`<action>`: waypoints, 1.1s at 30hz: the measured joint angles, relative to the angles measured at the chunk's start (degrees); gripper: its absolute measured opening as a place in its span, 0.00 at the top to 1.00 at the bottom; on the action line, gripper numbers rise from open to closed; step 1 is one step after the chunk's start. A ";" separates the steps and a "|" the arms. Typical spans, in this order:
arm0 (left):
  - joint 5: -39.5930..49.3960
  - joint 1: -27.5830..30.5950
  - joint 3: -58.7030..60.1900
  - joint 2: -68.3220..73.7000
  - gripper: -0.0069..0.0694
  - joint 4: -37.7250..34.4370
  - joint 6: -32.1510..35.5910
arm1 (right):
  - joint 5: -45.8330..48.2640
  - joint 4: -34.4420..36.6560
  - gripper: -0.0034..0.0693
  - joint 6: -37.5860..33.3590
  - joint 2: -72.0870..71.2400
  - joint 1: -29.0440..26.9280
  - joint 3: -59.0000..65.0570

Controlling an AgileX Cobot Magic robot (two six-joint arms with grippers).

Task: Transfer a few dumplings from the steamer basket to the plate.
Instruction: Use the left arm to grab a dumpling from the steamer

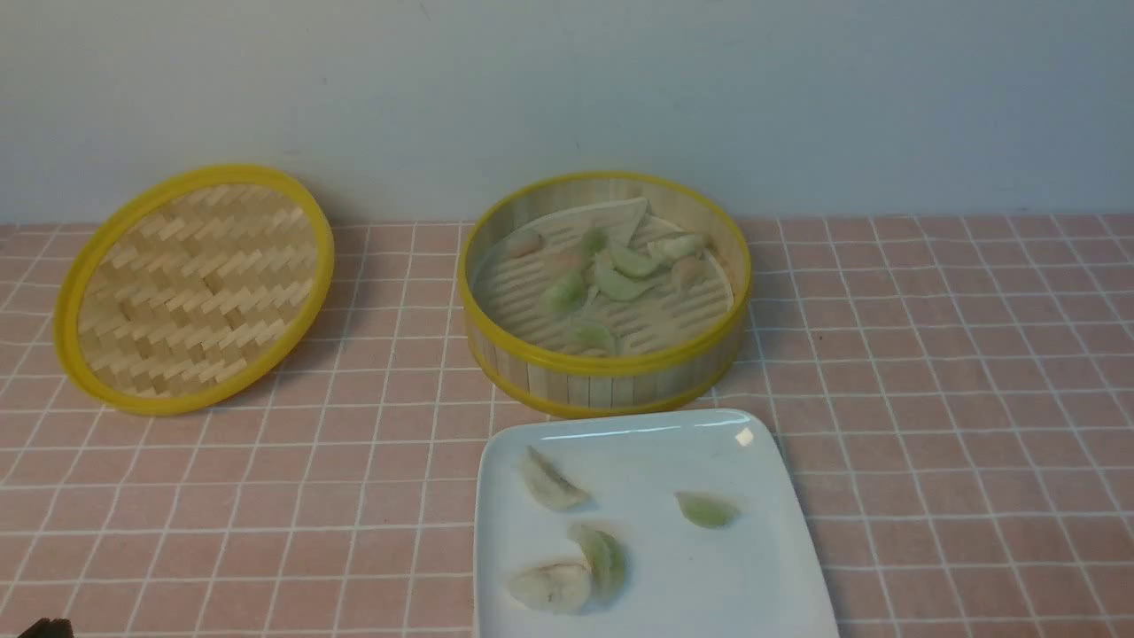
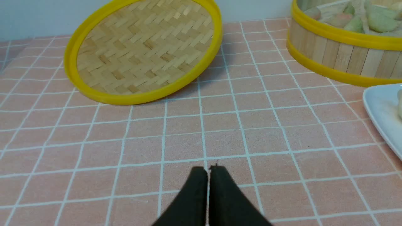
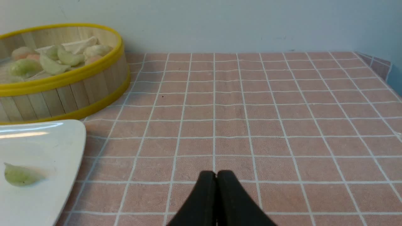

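The steamer basket point(image 1: 611, 377) stands at the middle back of the table with several pale green and pinkish dumplings point(image 1: 620, 285) on its slatted floor. In front of it lies the white plate point(image 1: 762, 576), carrying several dumplings: a whitish one point(image 1: 549, 481), a green one point(image 1: 706, 510) and a touching pair point(image 1: 576, 571). My left gripper point(image 2: 208, 169) is shut and empty, low over the tablecloth to the left of the plate point(image 2: 381, 114). My right gripper point(image 3: 216, 173) is shut and empty too, over the cloth to the right of the plate point(image 3: 62, 150). Only a bit of my left gripper shows in the front view, at the bottom left corner.
The flat woven lid point(image 1: 195, 288) with a yellow rim leans at the back left. A pink checked tablecloth point(image 1: 957, 354) covers the table, with a pale wall behind. The table's right edge point(image 3: 389, 67) shows in the right wrist view.
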 joint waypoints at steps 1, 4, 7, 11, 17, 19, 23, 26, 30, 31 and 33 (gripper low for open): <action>0.00 0.00 0.00 0.00 0.92 0.00 0.00 | 0.00 0.00 0.97 0.00 0.00 0.00 0.00; 0.00 0.00 0.00 0.00 0.92 0.05 0.31 | 0.00 0.00 0.97 0.00 0.00 0.00 0.00; -0.60 0.00 0.00 0.00 0.92 1.18 0.73 | 0.00 0.00 0.97 0.00 0.00 0.00 0.00; -4.41 0.00 0.00 0.00 0.92 -1.79 -1.51 | 0.00 0.00 0.97 0.12 0.00 0.00 0.00; -15.27 0.00 0.00 0.00 0.92 -15.06 -10.03 | 0.00 0.00 0.97 0.11 0.00 0.00 0.00; -20.28 0.00 0.00 0.00 0.92 -19.25 -11.11 | 0.00 0.00 0.97 0.11 0.00 0.00 0.00; -33.88 0.00 0.00 0.00 0.92 -25.07 -13.55 | 0.00 0.00 0.97 0.11 0.00 0.00 0.00; -38.37 0.00 -0.74 0.00 0.92 -25.54 -14.58 | 0.00 0.00 0.97 0.11 0.00 0.00 0.00; -33.90 0.00 -13.76 3.35 0.92 -19.99 -14.23 | 0.00 0.00 0.97 0.11 0.00 0.00 0.00; -30.61 0.00 -18.00 5.67 0.92 -17.83 -13.87 | 0.00 0.00 0.97 0.11 0.00 0.00 0.00; -24.12 0.00 -25.31 10.82 0.92 -13.68 -13.16 | 0.00 0.00 0.97 0.11 0.00 0.00 0.00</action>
